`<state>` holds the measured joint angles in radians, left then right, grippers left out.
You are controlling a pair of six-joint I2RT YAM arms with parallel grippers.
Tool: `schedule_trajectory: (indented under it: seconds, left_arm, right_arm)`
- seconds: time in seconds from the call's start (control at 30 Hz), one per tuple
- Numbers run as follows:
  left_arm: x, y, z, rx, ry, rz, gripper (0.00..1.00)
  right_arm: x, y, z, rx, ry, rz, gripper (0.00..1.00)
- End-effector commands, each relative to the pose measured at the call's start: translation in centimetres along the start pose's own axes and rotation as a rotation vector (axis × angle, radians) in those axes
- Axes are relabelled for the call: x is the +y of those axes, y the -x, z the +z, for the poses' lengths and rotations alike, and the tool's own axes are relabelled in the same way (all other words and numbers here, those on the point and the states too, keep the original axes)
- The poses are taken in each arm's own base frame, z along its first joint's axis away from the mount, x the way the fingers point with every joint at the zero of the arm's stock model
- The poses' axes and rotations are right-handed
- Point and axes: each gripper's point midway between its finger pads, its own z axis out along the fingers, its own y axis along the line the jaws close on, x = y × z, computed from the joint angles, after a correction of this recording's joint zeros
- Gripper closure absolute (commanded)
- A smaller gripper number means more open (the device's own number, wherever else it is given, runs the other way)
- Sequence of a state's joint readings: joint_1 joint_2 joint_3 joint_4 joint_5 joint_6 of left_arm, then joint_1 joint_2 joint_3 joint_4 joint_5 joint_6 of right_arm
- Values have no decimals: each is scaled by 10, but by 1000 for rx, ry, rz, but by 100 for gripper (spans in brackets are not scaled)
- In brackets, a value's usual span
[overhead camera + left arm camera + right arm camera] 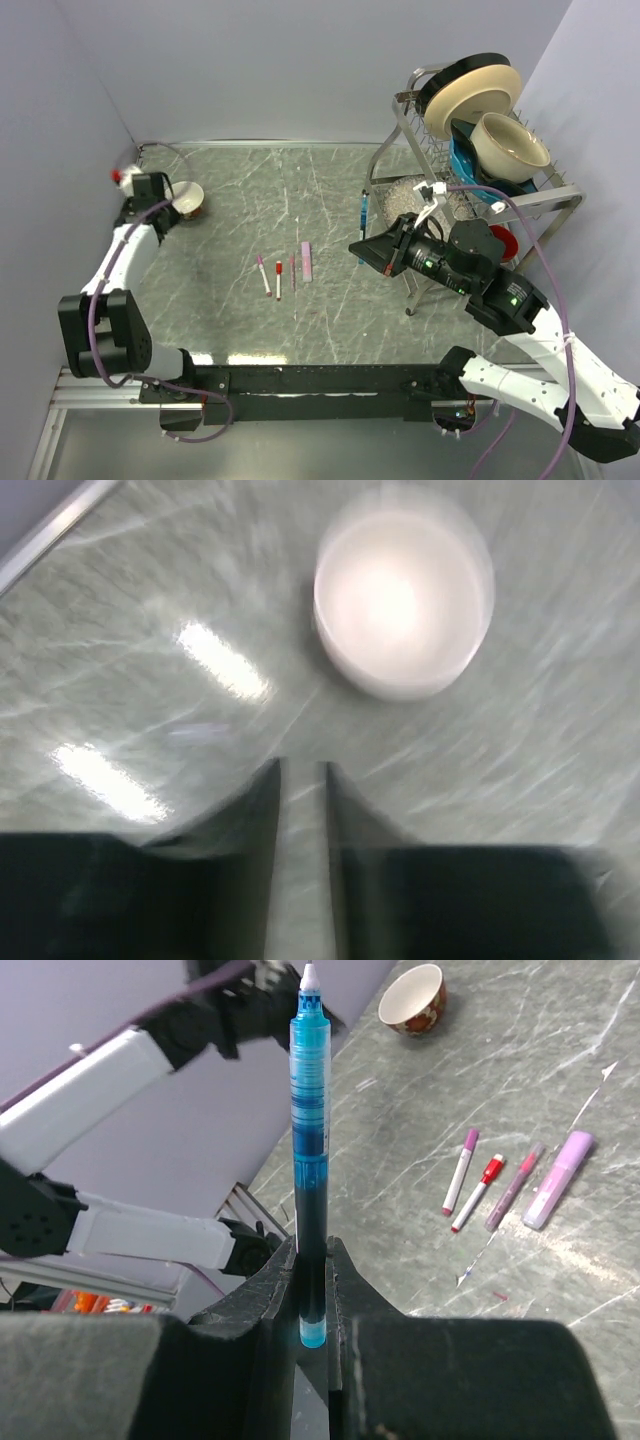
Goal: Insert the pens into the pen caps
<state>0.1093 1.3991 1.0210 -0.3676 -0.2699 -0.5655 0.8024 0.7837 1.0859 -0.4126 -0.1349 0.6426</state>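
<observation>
The left gripper (300, 770) is hovering over the far-left part of the table (230, 200), with its jaws standing a narrow slit apart and holding nothing; the table surface is showing through the gap. One small bowl (186, 199) is standing upright just beside this gripper, apart from the fingers. Five pens are showing in all. Four are lying side by side, near one another but not touching, at the middle of the table: a white pen with a pink end (264, 274), a white pen with a red end (279, 280), a thin purple pen (293, 268) and a broader pale pink pen (307, 260). The right gripper (312, 1260) is hanging above the table to the right of this row, well apart from it, with its jaws clamping the lower end of the fifth, a blue pen (310, 1140), whose white tip is pointing away from the fingers. One dish rack (432, 150) is standing at the far right, carrying two plates and several bowls.
</observation>
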Motion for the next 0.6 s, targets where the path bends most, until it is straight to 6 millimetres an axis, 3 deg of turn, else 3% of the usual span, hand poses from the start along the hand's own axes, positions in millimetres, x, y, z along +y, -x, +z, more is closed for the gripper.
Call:
schedule_trajectory:
  seconds: [0.0,0.13,0.23,0.27,0.37,0.53,0.57]
  left_arm:
    - [3,61,-29,-145,14,-546,62]
    - [-2,61,-18,-60,-12,-973,59]
    - [3,55,-1,2,101,-1150,62]
    - [8,48,9,15,162,-1180,61]
    - [22,41,16,4,306,-1303,58]
    - [38,12,34,31,492,-1476,57]
    - [46,-7,38,64,592,-1457,57]
  right_arm:
    - [2,3,0,-23,11,13,100]
    - [-1,2,1,-18,-5,0,100]
    - [-5,4,2,-22,-25,-12,100]
    - [-7,3,3,-19,-34,-17,100]
    - [-10,3,7,-17,-46,-20,100]
    - [-18,-2,17,-7,-68,-20,100]
    - [-19,-3,18,-4,-69,-20,100]
